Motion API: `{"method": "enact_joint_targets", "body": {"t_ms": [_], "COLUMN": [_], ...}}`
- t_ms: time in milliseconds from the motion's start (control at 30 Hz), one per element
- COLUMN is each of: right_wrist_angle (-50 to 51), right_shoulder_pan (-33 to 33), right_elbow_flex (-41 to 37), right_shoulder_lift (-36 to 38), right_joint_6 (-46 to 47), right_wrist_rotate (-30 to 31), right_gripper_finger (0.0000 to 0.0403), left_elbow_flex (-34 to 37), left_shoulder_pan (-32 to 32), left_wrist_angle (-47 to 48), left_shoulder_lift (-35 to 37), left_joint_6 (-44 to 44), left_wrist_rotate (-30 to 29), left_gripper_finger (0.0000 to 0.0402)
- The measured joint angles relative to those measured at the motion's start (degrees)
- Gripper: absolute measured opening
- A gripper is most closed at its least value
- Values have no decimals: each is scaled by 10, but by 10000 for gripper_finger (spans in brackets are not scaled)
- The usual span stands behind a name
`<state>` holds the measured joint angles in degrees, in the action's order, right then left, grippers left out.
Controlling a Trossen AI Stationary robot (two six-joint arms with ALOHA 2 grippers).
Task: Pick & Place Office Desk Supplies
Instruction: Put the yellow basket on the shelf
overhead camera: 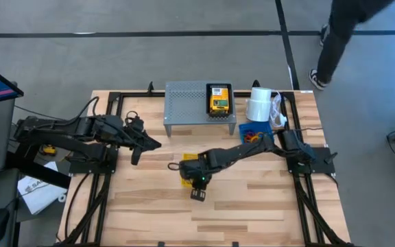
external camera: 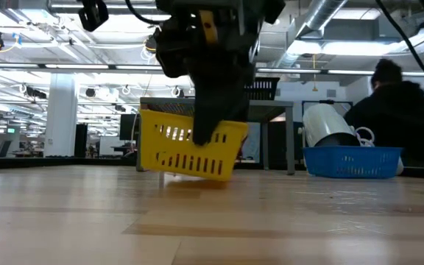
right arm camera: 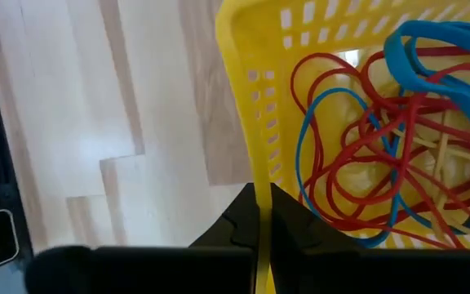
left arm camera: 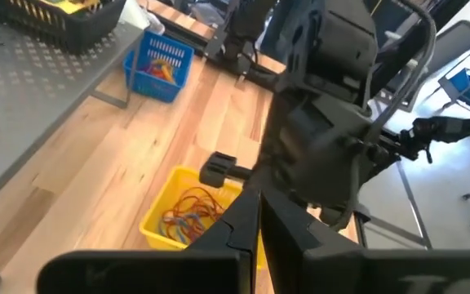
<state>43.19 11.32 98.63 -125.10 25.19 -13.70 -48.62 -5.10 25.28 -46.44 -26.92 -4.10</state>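
At frame centre, the right tool (right arm camera: 261, 214) pinches the yellow basket (external camera: 190, 149) by its rim, tilting it just off the worktop (overhead camera: 252, 199); loops (right arm camera: 382, 147) inside. The left tool (overhead camera: 137, 152), shut and empty, hovers left, farther away.

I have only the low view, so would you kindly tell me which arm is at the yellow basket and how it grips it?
Observer: It is the right pincer, shut on the side wall of the yellow basket.
Operator: Thank you. What is inside it?
Observer: Red and blue loops, tangled together.
Operator: And where is the other arm?
Observer: The left pincer waits shut over the table's left part, apart from the basket.
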Motion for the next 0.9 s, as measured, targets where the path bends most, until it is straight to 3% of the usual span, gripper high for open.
{"method": "enact_joint_targets", "body": {"t_ms": [500,667,900], "right_wrist_angle": [-26,-32,-35], "right_shoulder_pan": [-2,1,2], "right_elbow_flex": [0,-1,-1], "right_shoulder_lift": [0,0,0], "right_joint_6": [-18,-13,21], "right_wrist_rotate": [-17,-29,-46], "right_gripper_finger": [14,48,126], "left_elbow_flex": [0,0,0], "left_shoulder_pan": [0,0,0], "left_wrist_angle": [-2,-2,-2], "left_shoulder_lift": [-7,-7,-7], "left_joint_6": [1,1,1], "left_wrist_rotate": [0,0,-1], "left_gripper_finger": [8,8,8]}}
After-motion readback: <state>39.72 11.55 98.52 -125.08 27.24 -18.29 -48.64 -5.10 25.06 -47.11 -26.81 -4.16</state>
